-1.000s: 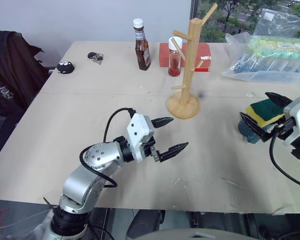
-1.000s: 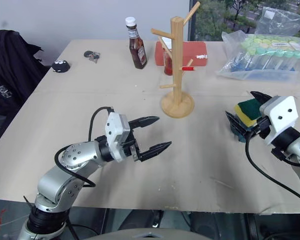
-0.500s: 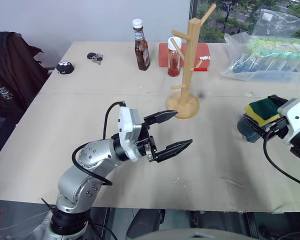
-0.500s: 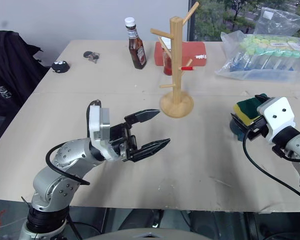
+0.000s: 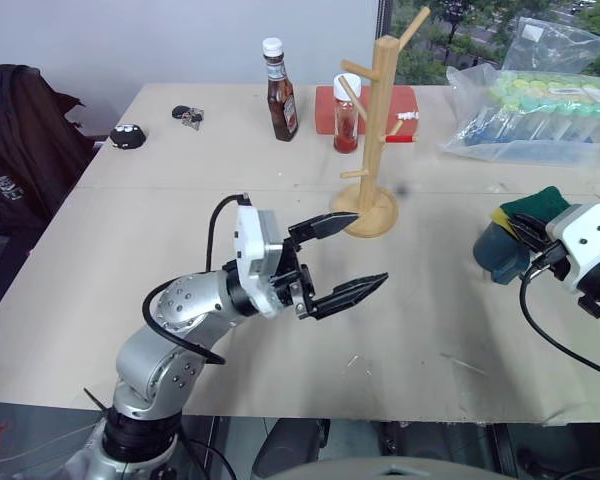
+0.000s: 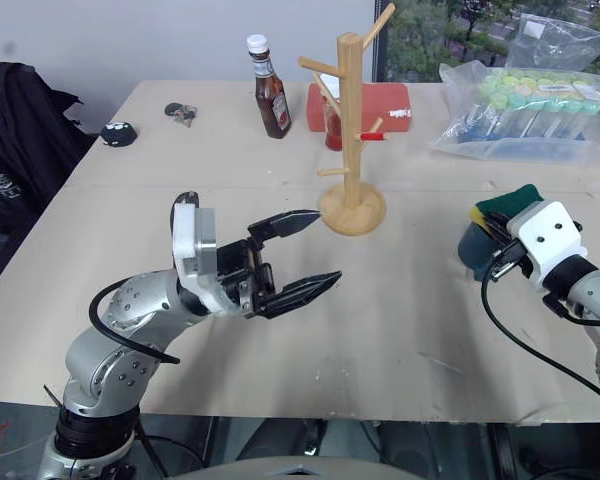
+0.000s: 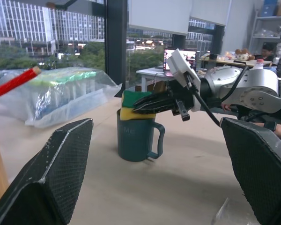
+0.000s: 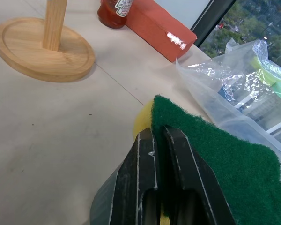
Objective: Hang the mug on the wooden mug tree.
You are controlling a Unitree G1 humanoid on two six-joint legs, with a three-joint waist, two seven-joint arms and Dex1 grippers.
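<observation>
The mug (image 7: 136, 136) is seen upright at the bench's (image 5: 180, 250) right side, a sponge (image 8: 215, 145) in its mouth pinched by the closed right gripper (image 7: 141, 107). The left gripper (image 5: 345, 258) is held open near the wooden mug tree (image 5: 375, 140).

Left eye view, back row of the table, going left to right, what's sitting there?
Black toy → keys → brown sauce bottle → red sauce bottle → wooden mug tree → plastic bag of tubes.

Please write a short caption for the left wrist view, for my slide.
Right end effector shut at the sponge stuffed in the teal mug, standing upright on the table.
</observation>
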